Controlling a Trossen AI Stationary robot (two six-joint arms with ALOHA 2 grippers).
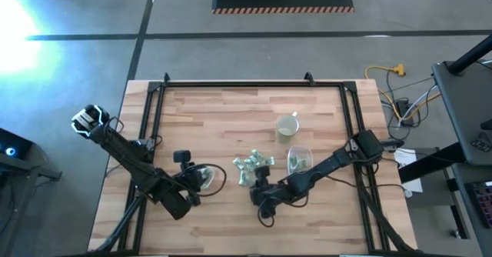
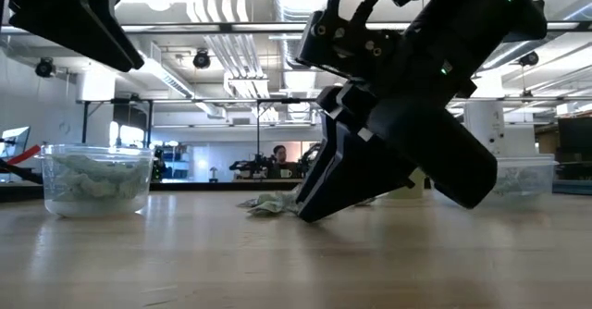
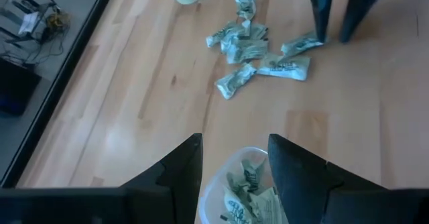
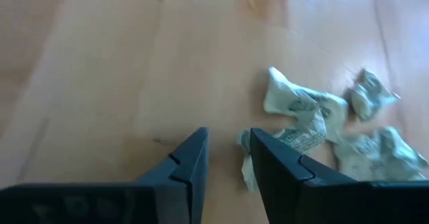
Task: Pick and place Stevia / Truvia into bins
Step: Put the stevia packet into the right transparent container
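Note:
A loose heap of crumpled pale green and white Stevia packets (image 1: 252, 168) lies on the wooden table. My right gripper (image 1: 261, 191) stands at the heap's near edge, pointing down, its fingers open by a narrow gap (image 4: 228, 158) with nothing between them. My left gripper (image 3: 234, 163) hovers open over the round clear tub (image 1: 206, 178), which holds several packets (image 3: 247, 187). The second clear tub (image 1: 298, 160) also holds packets and stands right of the heap. My right gripper comes from above with its fingertips (image 2: 310, 212) at the tabletop. One finger (image 4: 268, 158) stands right beside the edge of a crumpled packet (image 4: 295, 120). I cannot tell whether it touches the packet.
A pale cream mug (image 1: 287, 126) stands beyond the heap toward the far edge. A black frame (image 1: 231, 84) runs around the table's far and side edges. Bare wood (image 1: 223, 126) lies on the far left part and along the near edge.

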